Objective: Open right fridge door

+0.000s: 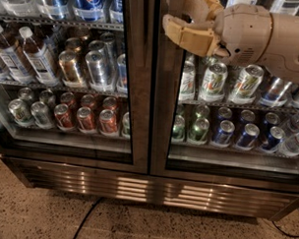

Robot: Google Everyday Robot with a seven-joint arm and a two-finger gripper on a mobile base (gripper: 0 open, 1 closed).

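Camera view faced the fridge front. Right fridge door [227, 158] filled the frame from 12 to 4 o'clock. It was shut, with its inner stile flush against the left door [67, 89].

Gripper [172, 13] sat at about 12 o'clock, at the upper part of that stile. The arm entered from 3 o'clock, crossing the glass above the green-and-white cans [214, 82]. Fingers [189, 38] were closed, one above the other, with nothing seen clamped between them.

Judgement: placement at the centre seam suited catching the door's free edge, hinges presumably being on the outer side. No handle could be made out. Task was at the grasping stage, door not yet opened. Risk: fingers could slip off the smooth metal.
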